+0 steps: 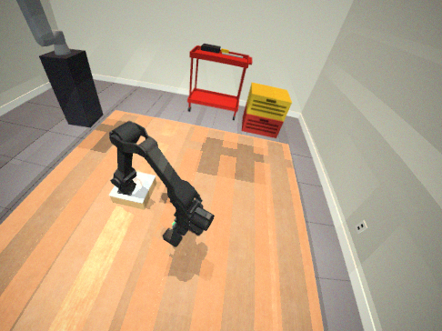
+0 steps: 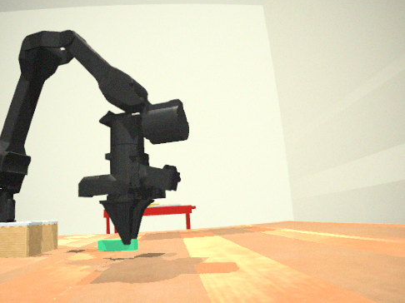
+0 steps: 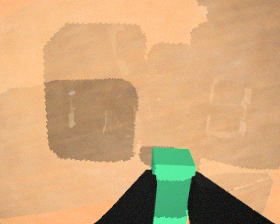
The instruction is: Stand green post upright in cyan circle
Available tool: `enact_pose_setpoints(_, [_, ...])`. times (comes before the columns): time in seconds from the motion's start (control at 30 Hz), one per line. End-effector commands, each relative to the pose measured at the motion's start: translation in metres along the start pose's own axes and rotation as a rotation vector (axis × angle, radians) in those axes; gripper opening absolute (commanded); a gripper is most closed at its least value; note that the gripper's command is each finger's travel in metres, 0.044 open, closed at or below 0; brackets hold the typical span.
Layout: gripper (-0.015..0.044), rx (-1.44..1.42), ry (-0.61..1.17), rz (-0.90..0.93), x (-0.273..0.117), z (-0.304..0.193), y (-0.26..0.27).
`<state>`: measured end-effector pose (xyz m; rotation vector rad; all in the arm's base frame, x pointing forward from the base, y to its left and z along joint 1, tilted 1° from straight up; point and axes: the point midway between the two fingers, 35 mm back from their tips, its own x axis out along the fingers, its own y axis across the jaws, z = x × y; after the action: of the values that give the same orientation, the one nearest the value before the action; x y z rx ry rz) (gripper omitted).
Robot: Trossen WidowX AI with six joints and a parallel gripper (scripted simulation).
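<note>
The green post [image 2: 112, 245] [image 3: 172, 200] is held level, lying on its side, a little above the table. My gripper [image 2: 131, 241] [image 3: 170, 180] points straight down and is shut on the post. In the exterior view the fingertips are near the post's right end, and most of its length sticks out to the left. In the wrist view the post runs between the fingers to the bottom edge. The top view shows only a speck of the green post [image 1: 174, 224] beside the gripper. The cyan circle is not visible in any view.
The arm's base stands on a pale block [image 1: 148, 183] [image 2: 42, 239] on the wooden table top [image 1: 246, 276]. Beyond the table are a red cart [image 1: 214, 100] [image 2: 175, 211], yellow and red crates [image 1: 268, 103] and a black pedestal [image 1: 75, 87] with a grey arm [image 1: 34, 15].
</note>
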<state>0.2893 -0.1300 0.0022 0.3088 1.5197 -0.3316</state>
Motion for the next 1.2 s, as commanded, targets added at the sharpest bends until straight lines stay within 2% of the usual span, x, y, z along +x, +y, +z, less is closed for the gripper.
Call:
enact_pose_setpoints(0.0, [0.0023, -0.007, -0.014, 0.003, -0.012, 0.005, 0.001])
enact_pose_setpoints(1.17, [0.0023, 0.008, -0.005, -0.001, -0.079, 0.007, -0.002])
